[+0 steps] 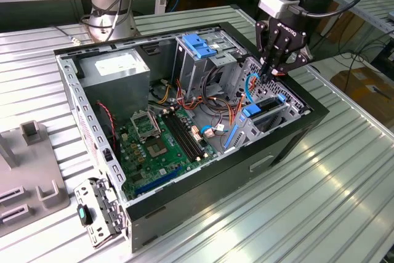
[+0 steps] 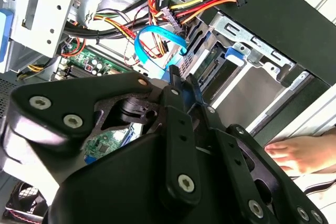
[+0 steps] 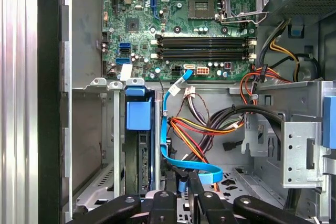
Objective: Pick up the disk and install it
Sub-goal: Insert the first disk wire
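Disk [image 1: 263,106] sits in its bay [image 1: 289,112], right of centre; gripper [image 1: 269,73], fingers part open and empty, hangs just above; final seating perhaps needs a straight push.

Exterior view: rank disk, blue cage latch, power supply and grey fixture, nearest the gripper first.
1. Disk, directly below gripper.
2. Blue cage latch, atop drive cage.
3. Power supply, toward exterior view's left.
4. Grey fixture, outside case, far left.

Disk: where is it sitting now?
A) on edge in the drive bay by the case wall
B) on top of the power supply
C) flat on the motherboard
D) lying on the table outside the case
A: in the first wrist view the disk, with its blue carrier, stands on edge in the drive bay, next to the gripper.
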Robot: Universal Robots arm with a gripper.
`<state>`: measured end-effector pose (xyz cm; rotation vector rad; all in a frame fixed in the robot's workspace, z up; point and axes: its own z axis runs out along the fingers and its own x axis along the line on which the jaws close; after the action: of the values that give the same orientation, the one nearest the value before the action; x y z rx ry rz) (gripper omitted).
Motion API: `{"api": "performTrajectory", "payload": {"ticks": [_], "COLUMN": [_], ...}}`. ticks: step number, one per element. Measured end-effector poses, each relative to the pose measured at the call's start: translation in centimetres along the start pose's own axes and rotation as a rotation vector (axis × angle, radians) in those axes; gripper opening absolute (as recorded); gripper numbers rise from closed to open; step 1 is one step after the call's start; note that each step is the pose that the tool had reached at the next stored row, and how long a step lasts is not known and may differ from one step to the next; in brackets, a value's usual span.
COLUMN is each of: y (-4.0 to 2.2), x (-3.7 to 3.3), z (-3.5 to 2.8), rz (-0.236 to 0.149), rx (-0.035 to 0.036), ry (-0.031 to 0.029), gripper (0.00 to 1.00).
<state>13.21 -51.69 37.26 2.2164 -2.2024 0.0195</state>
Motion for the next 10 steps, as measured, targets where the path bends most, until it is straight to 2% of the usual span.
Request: {"api": "performTrajectory", "payload": {"ticks": [1, 8, 10], "y": [0.00, 0.00, 0.06], "x": [0.00, 0.02, 0.28], "z": [0.00, 0.02, 0.03], "rz": [0.000, 0.000, 0.000], "rx": [0.0000, 0.0000, 0.0015], "ry": [0.0000, -0.0002, -0.0001], "gripper": [0.16, 0.16, 0.16]}}
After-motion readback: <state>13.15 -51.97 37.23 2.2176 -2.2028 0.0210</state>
